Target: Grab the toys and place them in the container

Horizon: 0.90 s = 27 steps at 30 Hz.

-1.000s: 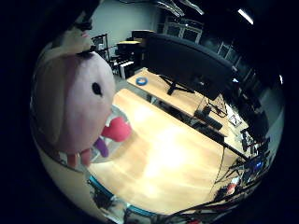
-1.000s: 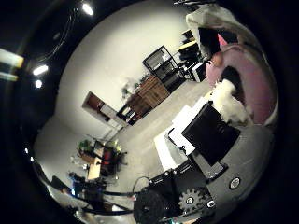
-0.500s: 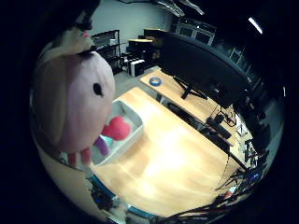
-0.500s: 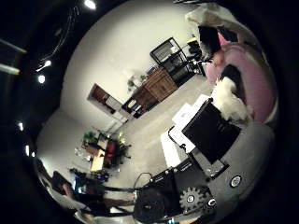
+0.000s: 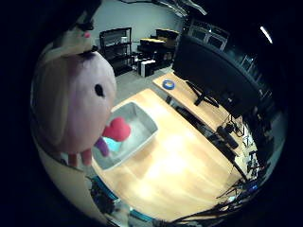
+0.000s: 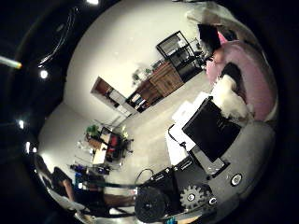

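A pink plush toy [image 5: 71, 99] with a black eye fills much of the little finger side palm view, close to the palm and held above the table. Its pink body with a white furry part also shows in the thumb side palm view [image 6: 245, 75]. My right hand [image 6: 204, 140] shows as black and white parts beside the plush, with fingers curled against it. A pale open container [image 5: 144, 115] stands on the wooden table [image 5: 180, 161], partly hidden behind the plush. A red and a purple part of the plush show in front of it.
A large dark monitor [image 5: 213, 71] stands on a separate desk behind the table, with a blue roll [image 5: 169, 84] near it. Shelves and desks stand further back in the room. The thumb side palm view shows a wall, a floor and furniture far off.
The camera has moved with the hand, so more of the container now shows beside the plush. The plush stays in the same place against the palm.
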Tool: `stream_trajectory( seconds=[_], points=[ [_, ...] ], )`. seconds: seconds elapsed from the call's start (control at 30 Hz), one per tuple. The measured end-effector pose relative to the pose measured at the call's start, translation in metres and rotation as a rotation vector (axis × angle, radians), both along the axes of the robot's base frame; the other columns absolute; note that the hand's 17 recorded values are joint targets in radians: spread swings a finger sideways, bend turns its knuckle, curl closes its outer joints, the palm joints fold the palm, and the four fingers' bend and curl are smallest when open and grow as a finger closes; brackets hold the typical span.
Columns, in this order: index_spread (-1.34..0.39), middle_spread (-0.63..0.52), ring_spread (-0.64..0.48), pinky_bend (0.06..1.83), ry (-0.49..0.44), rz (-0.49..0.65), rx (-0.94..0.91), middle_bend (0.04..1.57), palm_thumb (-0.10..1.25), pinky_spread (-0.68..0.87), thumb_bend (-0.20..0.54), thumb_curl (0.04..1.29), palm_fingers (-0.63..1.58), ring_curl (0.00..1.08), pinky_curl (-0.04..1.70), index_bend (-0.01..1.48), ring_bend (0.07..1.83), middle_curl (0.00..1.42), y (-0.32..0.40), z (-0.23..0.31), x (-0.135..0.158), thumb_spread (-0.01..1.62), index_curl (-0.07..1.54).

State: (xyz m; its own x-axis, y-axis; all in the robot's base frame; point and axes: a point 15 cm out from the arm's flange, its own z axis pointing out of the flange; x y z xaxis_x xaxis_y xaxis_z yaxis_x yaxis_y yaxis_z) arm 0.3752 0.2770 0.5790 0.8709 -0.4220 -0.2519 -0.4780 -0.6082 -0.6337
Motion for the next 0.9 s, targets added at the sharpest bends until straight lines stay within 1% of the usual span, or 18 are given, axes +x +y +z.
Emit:
stream_trajectory(
  seconds=[0.9],
  points=[
    [-0.5,-0.45,-0.32,1.5,0.007,0.001,0.005,0.85,1.03,-0.27,-0.009,0.92,1.01,0.93,0.6,0.75,1.2,1.26,0.0095,-0.0018,-0.0029,1.02,1.12]
  ],
)
